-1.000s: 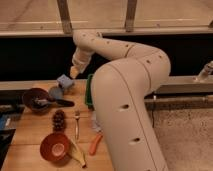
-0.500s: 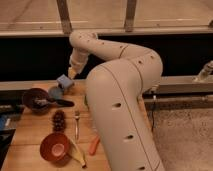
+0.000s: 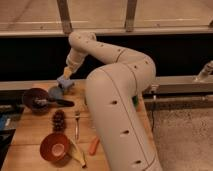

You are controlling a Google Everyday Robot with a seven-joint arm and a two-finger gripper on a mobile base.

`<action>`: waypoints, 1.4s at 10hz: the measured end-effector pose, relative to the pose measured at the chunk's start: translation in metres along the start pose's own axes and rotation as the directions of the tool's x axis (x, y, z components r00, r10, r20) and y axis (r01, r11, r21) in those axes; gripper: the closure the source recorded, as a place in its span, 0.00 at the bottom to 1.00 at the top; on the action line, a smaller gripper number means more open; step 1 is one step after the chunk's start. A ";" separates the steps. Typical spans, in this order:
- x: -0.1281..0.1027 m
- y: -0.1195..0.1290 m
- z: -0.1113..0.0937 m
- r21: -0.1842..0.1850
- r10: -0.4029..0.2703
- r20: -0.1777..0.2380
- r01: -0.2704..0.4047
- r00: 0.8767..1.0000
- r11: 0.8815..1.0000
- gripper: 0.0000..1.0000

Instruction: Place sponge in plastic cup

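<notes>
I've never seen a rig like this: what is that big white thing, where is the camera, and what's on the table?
The white thing is a robot's single arm. One camera looks down past it; its mounting isn't shown. The claw, over the table's far left, is open and empty, close above a grey-blue plastic cup. Also on the wooden table: a maroon bowl, grapes, fork, orange-red bowl, banana, carrot.
</notes>
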 end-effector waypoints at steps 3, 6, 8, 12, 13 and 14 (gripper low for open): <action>-0.013 0.008 0.022 -0.027 -0.048 -0.020 0.047 0.999 0.999 0.20; -0.002 0.009 0.039 -0.045 -0.045 -0.049 0.043 0.998 0.998 0.20; 0.002 0.008 0.053 -0.040 -0.041 -0.076 0.038 0.996 0.998 0.20; 0.001 0.005 0.055 -0.024 -0.033 -0.070 0.032 0.997 0.999 0.20; 0.001 0.006 0.055 -0.024 -0.034 -0.070 0.032 0.997 0.999 0.20; 0.000 0.006 0.056 -0.024 -0.034 -0.070 0.032 0.997 0.999 0.20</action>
